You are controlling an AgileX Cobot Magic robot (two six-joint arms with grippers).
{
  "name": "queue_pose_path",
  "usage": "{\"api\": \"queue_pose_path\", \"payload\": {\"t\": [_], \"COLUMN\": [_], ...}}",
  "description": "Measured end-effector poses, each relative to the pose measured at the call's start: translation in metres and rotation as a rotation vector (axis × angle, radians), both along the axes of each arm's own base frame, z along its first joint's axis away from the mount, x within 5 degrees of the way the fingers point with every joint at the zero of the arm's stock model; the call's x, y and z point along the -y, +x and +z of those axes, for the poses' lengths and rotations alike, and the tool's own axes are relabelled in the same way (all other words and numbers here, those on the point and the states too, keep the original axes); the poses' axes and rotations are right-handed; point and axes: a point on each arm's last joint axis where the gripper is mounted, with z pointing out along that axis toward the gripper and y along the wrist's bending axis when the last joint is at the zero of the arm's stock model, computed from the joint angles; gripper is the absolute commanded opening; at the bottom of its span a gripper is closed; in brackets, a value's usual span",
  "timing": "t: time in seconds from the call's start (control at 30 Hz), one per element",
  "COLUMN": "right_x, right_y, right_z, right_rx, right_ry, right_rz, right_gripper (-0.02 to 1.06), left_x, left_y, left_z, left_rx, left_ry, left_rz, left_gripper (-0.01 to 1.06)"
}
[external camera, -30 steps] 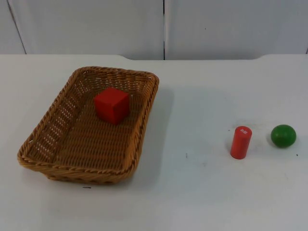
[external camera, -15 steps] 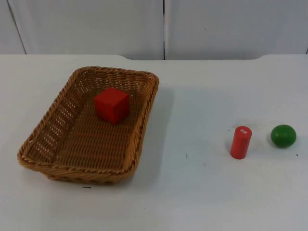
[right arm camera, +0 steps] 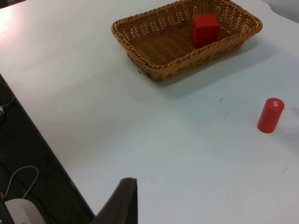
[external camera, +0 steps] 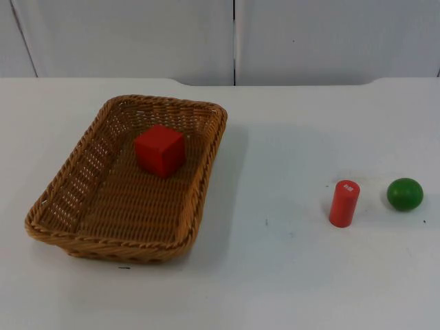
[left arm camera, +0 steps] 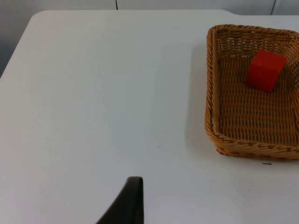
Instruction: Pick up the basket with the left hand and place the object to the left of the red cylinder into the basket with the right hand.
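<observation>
We see the brown woven wicker basket point(external camera: 127, 182) resting on the white desk point(external camera: 289, 275) before a grey partition wall point(external camera: 330, 38), a red cube point(external camera: 159, 150) inside it, well apart from both pincers. The small red cylinder point(external camera: 344, 203) stands upright just beside a green ball point(external camera: 404, 194). One black fingertip of the left pincer point(left arm camera: 128, 203) and one of the right pincer point(right arm camera: 121, 203) hang over the desk, touching nothing; whether either is apart or together we cannot tell.

White table point(external camera: 289, 289) carries a wicker basket point(external camera: 69, 206); red cylinder point(external camera: 344, 203); green ball point(external camera: 404, 194).

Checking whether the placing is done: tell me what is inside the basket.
A red cube sits on the woven floor of the basket, toward its far end, alone. The weave beneath the cube is covered.
</observation>
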Motion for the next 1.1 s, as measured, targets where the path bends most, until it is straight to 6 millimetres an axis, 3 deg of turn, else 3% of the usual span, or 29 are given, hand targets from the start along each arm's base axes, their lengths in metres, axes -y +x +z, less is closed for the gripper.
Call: {"api": "queue_pose_path", "payload": {"t": [1.1], "right_x": [-0.0022], "right_y": [-0.0047], "right_z": [0.0], "right_rx": [0.001], "right_ry": [-0.001], "right_rz": [-0.578], "right_gripper": [1.05], "left_x": [0.0], "left_y": [0.0], "left_z": [0.0], "left_rx": [0.0], "left_ry": [0.0], "left_rz": [0.0], "left_gripper": [1.05]}}
